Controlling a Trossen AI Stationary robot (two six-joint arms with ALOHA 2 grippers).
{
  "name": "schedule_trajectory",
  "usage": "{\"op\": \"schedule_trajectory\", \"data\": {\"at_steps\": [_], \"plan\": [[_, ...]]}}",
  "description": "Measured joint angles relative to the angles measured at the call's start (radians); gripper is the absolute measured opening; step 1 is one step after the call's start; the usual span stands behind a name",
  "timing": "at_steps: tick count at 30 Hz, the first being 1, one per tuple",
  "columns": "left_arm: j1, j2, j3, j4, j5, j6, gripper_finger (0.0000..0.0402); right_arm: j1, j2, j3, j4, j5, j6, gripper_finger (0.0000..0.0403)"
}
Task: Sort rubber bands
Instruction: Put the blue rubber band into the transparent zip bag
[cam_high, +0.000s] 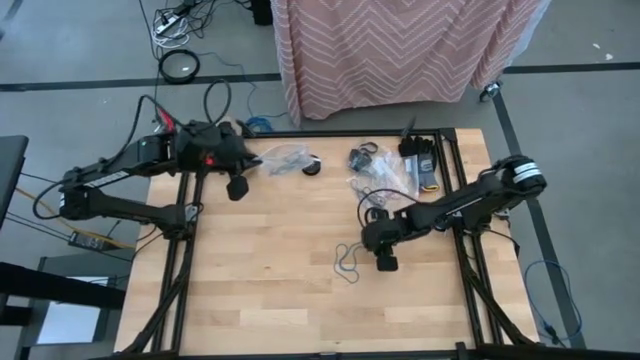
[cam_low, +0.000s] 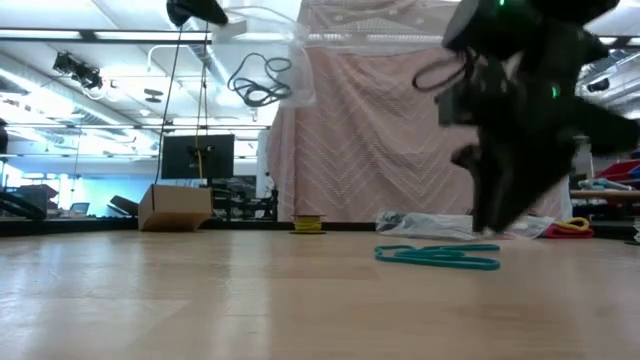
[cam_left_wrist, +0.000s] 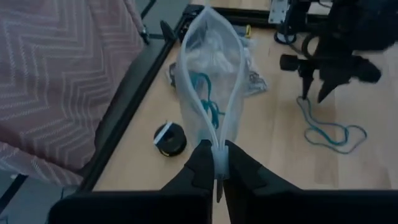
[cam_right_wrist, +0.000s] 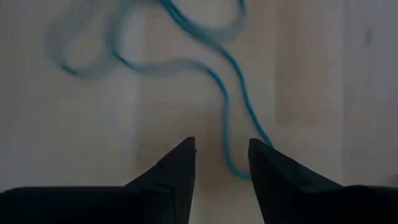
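Observation:
My left gripper (cam_left_wrist: 217, 167) is shut on a clear plastic bag (cam_left_wrist: 208, 74) held high over the table's far left part (cam_high: 285, 158). The bag holds dark and teal rubber bands (cam_low: 262, 78). Teal rubber bands (cam_high: 347, 262) lie loose on the wood near the table's middle. My right gripper (cam_right_wrist: 222, 163) stands open just over them, pointing steeply down, with one teal strand (cam_right_wrist: 227, 118) running on the table between its fingertips. I cannot tell whether the fingers touch it. My left gripper pinches the bag between its two fingers at one end of the bag's thick rim (cam_left_wrist: 217, 152), where the two rim strips meet. The bag reaches away from the fingers toward the table's right, its mouth spread open. In the low view it hangs clear of the table (cam_low: 270, 55).
A small black round disc (cam_high: 312, 168) lies by the far edge under the held bag. A second crinkly bag (cam_high: 378, 182) with black bands (cam_high: 364, 157) and a black-and-yellow tool (cam_high: 424, 165) lie at the far right. The near half of the table (cam_high: 270, 300) is bare wood.

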Motion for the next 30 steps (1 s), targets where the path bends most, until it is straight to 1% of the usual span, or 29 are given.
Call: {"op": "schedule_trajectory", "data": {"at_steps": [2,5,7,9,10,12,14,17,21,24,27,30], "plan": [[0.000,0.006,0.000,-0.008,0.000,-0.001,0.0021,0.002,0.048,0.000,0.003,0.047,0.009,0.0137],[0.000,0.024,0.000,-0.002,0.000,-0.007,0.0026,0.002,0.110,0.023,-0.015,0.070,0.093,0.0122],[0.000,0.035,0.000,-0.004,0.001,-0.007,0.0029,0.002,0.140,0.053,-0.038,0.070,0.152,0.0087],[0.000,0.044,0.000,0.005,0.001,-0.019,0.0027,0.002,0.153,0.074,-0.044,0.060,0.175,0.0031],[-0.001,0.046,0.000,-0.001,0.002,-0.022,0.0025,0.002,0.149,0.081,-0.041,0.050,0.178,0.0017],[-0.001,0.058,0.000,0.010,0.002,-0.023,0.0022,0.000,0.132,0.097,-0.044,0.037,0.181,0.0010],[-0.001,0.063,0.000,0.007,0.004,-0.023,0.0021,-0.001,0.096,0.111,-0.052,0.033,0.177,0.0003],[-0.001,0.083,0.000,0.021,0.005,-0.010,0.0021,-0.010,-0.009,0.149,-0.036,0.039,0.175,0.0001],[-0.001,0.120,0.000,0.027,0.007,-0.006,0.0021,-0.028,-0.147,0.178,-0.060,0.111,0.166,0.0000],[-0.001,0.153,0.000,0.033,0.024,-0.004,0.0021,-0.050,-0.251,0.226,-0.059,0.169,0.162,0.0000],[-0.001,0.194,0.000,0.053,0.056,-0.003,0.0021,-0.072,-0.316,0.286,-0.074,0.221,0.111,0.0000],[-0.002,0.241,0.000,0.071,0.079,-0.001,0.0021,-0.087,-0.354,0.375,-0.065,0.260,0.042,0.0000]]}}
